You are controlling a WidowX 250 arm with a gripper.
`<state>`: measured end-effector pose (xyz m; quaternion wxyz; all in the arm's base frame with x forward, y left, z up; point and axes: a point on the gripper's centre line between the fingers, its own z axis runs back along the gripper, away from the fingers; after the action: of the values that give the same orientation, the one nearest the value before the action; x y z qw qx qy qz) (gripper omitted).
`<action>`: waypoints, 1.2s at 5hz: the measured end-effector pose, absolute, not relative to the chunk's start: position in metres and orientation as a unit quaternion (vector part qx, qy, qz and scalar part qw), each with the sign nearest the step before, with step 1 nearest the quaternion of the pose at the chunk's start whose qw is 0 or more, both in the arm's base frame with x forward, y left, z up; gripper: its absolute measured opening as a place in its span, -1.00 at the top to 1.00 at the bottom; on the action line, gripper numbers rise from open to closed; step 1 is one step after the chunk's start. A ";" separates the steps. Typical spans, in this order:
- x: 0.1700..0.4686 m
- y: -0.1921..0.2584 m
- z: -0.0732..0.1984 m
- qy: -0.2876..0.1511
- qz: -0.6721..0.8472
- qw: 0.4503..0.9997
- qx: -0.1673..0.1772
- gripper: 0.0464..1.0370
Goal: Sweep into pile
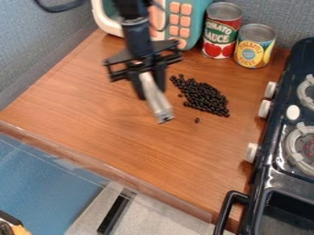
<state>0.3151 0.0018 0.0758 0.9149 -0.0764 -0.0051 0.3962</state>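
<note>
On the wood counter, gripper was clamped on a silver tool slanting down-right, with black beans just right of it, long axis roughly matching, stray bean near their lower edge.

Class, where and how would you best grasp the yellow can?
The yellow can stands upright, its top uncovered, so probably come from above and grip its curved wall, front and back, since the red can crowds one side.
</note>
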 end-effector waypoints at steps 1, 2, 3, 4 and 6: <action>0.335 -0.017 0.067 0.005 0.419 0.904 -0.082 0.35; 0.357 -0.032 0.062 -0.006 0.438 0.896 -0.075 0.35; 0.379 -0.044 0.058 -0.017 0.453 0.889 -0.066 0.35; 0.395 -0.054 0.056 -0.020 0.462 0.884 -0.068 0.35; 0.416 -0.075 0.036 -0.037 0.447 0.892 -0.051 0.35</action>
<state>0.4158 -0.0750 0.0365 0.8923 -0.0507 -0.0373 0.4470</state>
